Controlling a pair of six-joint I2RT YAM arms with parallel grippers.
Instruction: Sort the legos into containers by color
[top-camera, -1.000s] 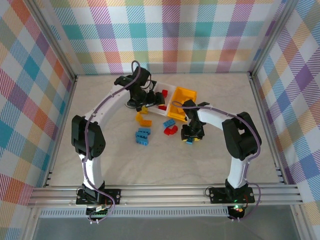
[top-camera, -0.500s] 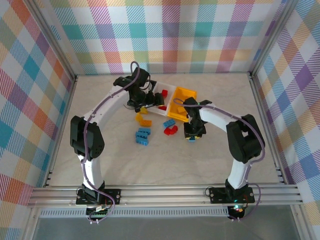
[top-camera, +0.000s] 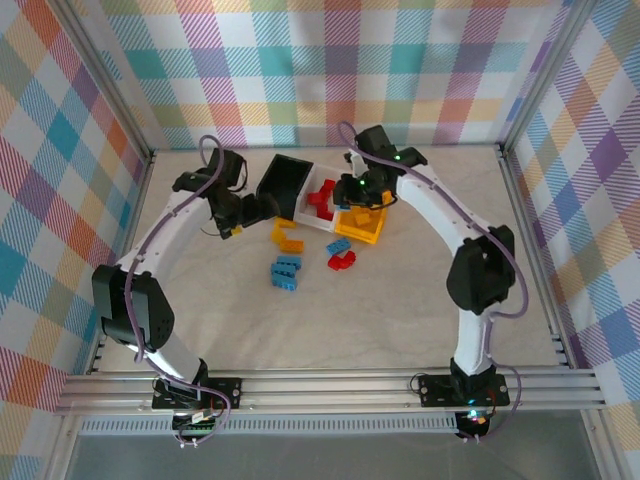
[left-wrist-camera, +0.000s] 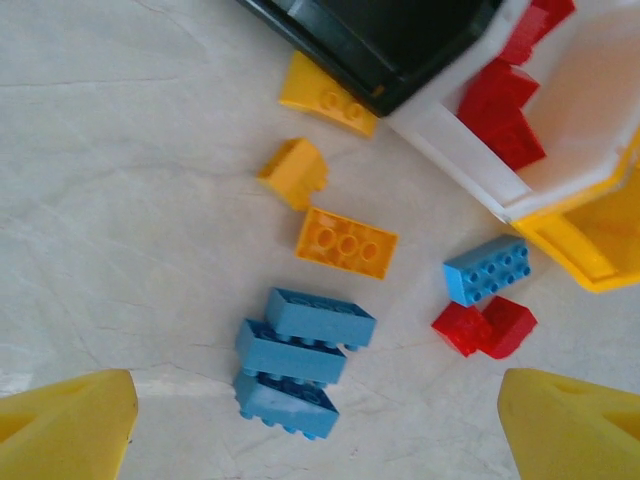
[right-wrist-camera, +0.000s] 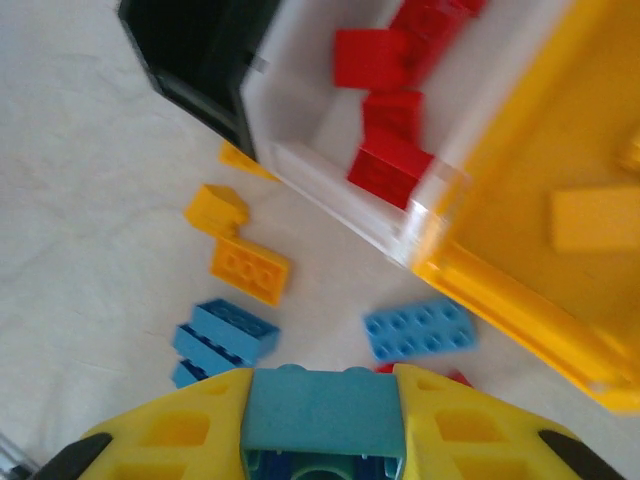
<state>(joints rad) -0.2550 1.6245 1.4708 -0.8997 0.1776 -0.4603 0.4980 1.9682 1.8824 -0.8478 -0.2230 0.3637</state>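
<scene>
The right pincer (right-wrist-camera: 320, 432) grasps a blue brick (right-wrist-camera: 320, 405); the black bin (top-camera: 268, 188) lies to its left. The left pincer (left-wrist-camera: 320, 420) is released, empty.

Joined in a row: black bin (left-wrist-camera: 400, 30), white bin (left-wrist-camera: 440, 140) holding red bricks (left-wrist-camera: 505, 110), yellow bin (left-wrist-camera: 590, 250). Loose beside them: blue bricks (left-wrist-camera: 300, 350), yellow bricks (left-wrist-camera: 346, 242). One blue brick (right-wrist-camera: 320, 410) is gripped.
</scene>
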